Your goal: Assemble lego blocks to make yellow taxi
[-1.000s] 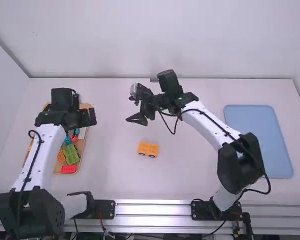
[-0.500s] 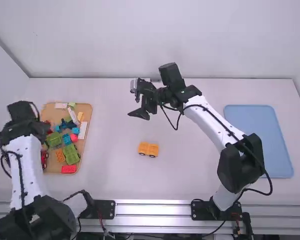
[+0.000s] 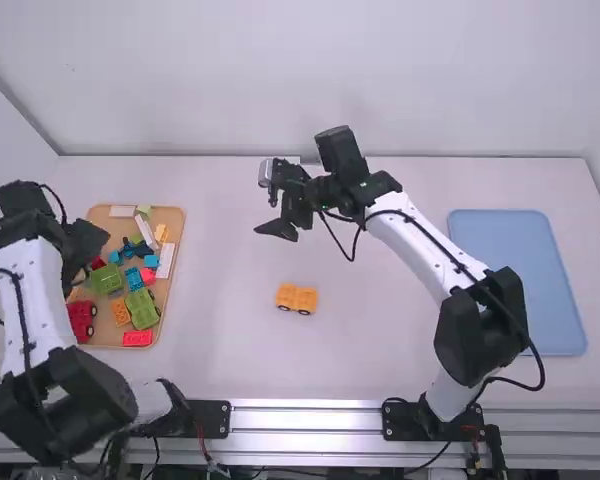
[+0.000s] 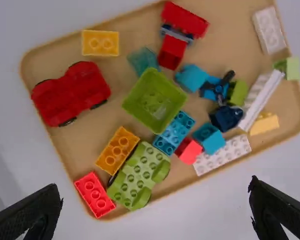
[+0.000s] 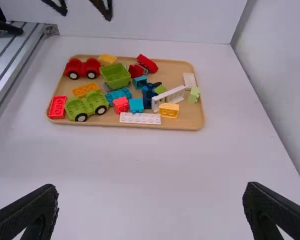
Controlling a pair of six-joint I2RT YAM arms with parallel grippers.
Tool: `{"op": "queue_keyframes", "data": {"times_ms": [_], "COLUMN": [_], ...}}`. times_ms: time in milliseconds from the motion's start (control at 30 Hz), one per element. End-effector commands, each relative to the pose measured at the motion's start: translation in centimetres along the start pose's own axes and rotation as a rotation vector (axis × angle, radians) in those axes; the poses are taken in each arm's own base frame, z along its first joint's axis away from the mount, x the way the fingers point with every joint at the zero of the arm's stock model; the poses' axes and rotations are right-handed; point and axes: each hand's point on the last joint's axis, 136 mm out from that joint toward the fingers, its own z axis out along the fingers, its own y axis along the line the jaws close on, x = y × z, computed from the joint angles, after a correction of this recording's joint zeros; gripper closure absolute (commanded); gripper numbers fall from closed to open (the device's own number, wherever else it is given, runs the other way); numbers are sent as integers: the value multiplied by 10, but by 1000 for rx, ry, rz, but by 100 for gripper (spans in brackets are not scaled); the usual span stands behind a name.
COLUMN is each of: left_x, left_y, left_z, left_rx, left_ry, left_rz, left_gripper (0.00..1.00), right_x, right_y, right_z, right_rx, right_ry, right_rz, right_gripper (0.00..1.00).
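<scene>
Okay, left gripper [image 4: 155, 192]: jaws wide, empty, above the toy tray [image 4: 80, 145], probably for reaching a yellow block [image 4: 100, 43]. Right gripper [image 5: 151, 190]: jaws wide too, nothing held. Yellow-orange car base [image 3: 297, 298] sits wheels-down on the desk [image 3: 380, 340], presumably leaving its top free for stacking.

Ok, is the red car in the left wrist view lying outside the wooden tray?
No, the red car rests inside the tray's rim.
</scene>
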Motion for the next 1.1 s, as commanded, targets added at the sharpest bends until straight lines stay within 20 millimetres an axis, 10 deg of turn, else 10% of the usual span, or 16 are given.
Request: {"op": "queue_keyframes", "data": {"times_ms": [0,267,667,1067], "left_x": [-7,-42,-70,-67], "left_y": [-22,-3,67,74], "left_z": [4,39,99,150], "left_rx": [-9,-255,-174,-179], "left_ry": [19,138,301,359], "left_rz": [159,89,-136,-13], "left_gripper": [1,1,1,1], "right_x": [-15,-13,-10,-5], "right_y": [1,4,-4,-11], "right_z": [-5,-4,-11,-17], "right_rx": [4,-5,17,33], "right_ry": [-23,-14,-14,-9], "right_rz": [-26,-14,-10,5], "right_gripper": [1,1,1,1]}}
